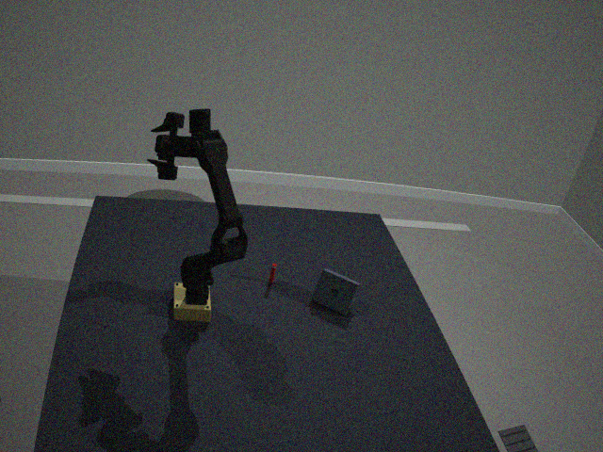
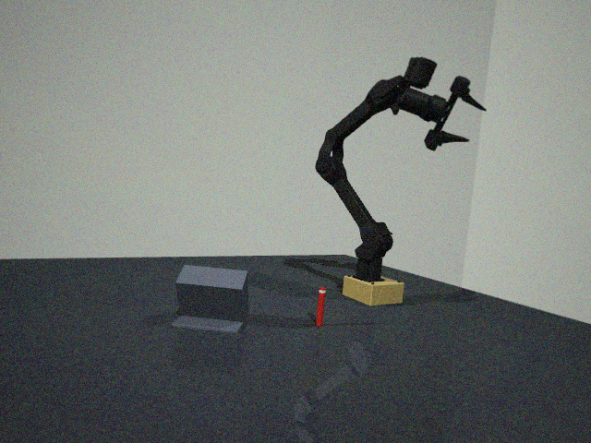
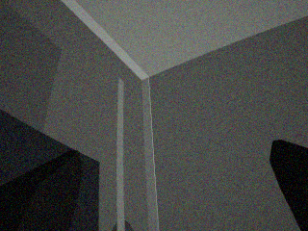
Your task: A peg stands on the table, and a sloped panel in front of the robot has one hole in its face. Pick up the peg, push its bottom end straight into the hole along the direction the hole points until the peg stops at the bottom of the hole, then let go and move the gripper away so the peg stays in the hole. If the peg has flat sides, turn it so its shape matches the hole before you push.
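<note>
A thin red peg (image 1: 272,274) (image 2: 320,308) with a pale band near its top stands upright on the dark table, between the arm's base and the panel. Its cross-section is too small to tell. The dark grey sloped panel (image 1: 344,299) (image 2: 212,301) stands beyond the peg from the base. Its hole (image 1: 334,290) shows as a small dark spot in the top view; its shape cannot be told. My gripper (image 1: 150,145) (image 2: 476,125) is open and empty, high above the table and facing away from peg and panel. The wrist view shows neither peg nor panel.
The arm stands on a yellow base block (image 1: 192,314) (image 2: 356,291) on the dark table (image 1: 340,389) (image 2: 119,381). The peg is nearer to this block than the panel is. The wrist view shows mostly walls and floor, with a dark finger at its right edge.
</note>
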`<state>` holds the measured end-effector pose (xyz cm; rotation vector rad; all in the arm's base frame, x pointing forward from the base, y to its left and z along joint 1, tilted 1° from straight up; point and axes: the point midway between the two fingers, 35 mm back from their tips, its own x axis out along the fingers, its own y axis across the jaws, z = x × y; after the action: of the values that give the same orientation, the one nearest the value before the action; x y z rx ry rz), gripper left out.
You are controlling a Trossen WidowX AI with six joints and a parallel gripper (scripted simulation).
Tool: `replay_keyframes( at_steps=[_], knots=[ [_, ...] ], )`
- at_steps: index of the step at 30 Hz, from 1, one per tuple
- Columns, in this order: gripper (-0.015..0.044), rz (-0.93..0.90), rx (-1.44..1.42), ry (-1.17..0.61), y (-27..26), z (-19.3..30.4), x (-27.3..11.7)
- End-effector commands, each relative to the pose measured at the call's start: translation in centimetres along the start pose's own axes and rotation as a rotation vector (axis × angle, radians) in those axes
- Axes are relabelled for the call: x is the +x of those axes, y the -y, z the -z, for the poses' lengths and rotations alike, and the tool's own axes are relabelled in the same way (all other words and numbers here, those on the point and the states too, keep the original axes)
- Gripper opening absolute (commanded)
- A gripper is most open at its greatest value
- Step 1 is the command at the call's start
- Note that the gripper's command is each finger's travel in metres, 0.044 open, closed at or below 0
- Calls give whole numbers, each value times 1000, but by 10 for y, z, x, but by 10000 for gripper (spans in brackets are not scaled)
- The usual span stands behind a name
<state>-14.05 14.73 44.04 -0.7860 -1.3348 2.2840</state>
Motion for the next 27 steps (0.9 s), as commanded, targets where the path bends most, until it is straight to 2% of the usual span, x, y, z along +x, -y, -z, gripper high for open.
replay_keyframes(
  at_steps=[1, 2, 15, 27],
  knots=[
    [426, 0, 3, -3, 0, 1, 0],
    [440, -2, 13, -12, 0, 3, 2],
    [440, -18, 267, -236, 1, 71, 24],
    [440, -2, 497, -437, -3, 136, 29]
  ],
)
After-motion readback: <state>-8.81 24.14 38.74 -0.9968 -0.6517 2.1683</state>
